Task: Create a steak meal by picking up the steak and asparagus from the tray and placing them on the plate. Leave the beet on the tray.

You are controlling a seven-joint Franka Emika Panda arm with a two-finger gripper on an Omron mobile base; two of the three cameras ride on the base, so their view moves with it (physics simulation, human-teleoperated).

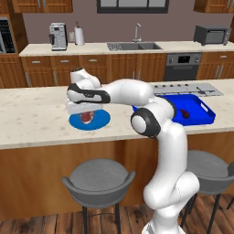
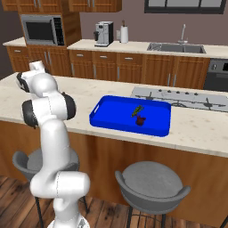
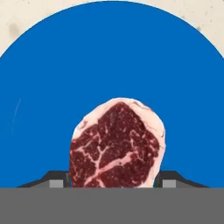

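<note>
Step in hand: setting the steak (image 3: pixel 116 144) down on the plate (image 3: pixel 52 87). In the hand view the steak lies over the plate's blue face, between the two dark fingertips (image 3: pixel 56 180) of the pincer (image 3: pixel 113 181), one tip at each flank of the meat. Whether the tips press on the meat or have just let go cannot be told; the pincer stands fairly wide either way. In the left base view the pincer (image 1: pixel 87 114) sits low over the plate (image 1: pixel 103 120) on the counter (image 1: pixel 36 119), with the steak (image 1: pixel 87 117) under it. Judgement: first placement is nearly done. Next move calls for a clear release, a straight lift away, then a swing across to the tray (image 2: pixel 107 111). There the asparagus (image 2: pixel 136 110) lies just beside the beet (image 2: pixel 141 120), apparently touching it. The asparagus's long axis runs diagonally across the tray floor; which end is the tip is too small to tell. The pick should take the stalk across its narrow width without nudging the beet.
</note>
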